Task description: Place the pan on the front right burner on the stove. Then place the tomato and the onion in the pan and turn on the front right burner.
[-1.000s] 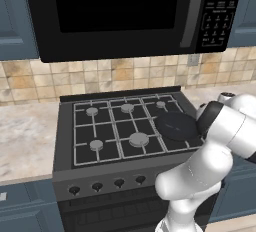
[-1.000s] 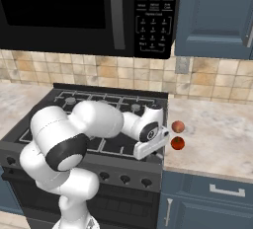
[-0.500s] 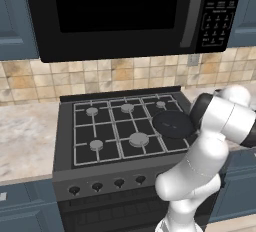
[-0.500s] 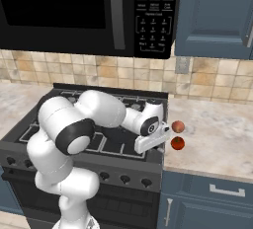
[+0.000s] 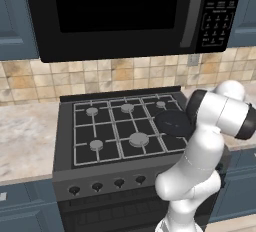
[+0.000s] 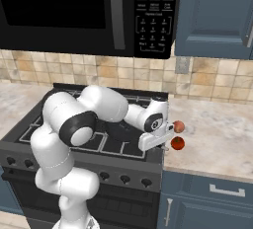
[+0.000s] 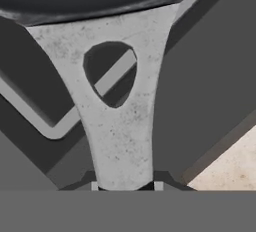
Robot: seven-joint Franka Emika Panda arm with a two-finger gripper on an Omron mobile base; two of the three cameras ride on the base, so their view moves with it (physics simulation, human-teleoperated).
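Note:
The black pan lies on the right front grate of the stove; the front right burner is hidden under it. In the hand view the pan's grey handle runs down between the fingertips of my gripper, which is shut on it. From the right base view my gripper sits at the stove's right front edge, with the pan mostly behind my arm. The onion and the red tomato rest on the counter just right of the hand.
A row of black knobs lines the stove front. The microwave hangs low over the stove. Beige counter stretches to the right, and more counter lies to the left.
My arm's upper links have swung up and over to the right. The hand has stayed at the stove's right front edge, and the pan has barely shifted.

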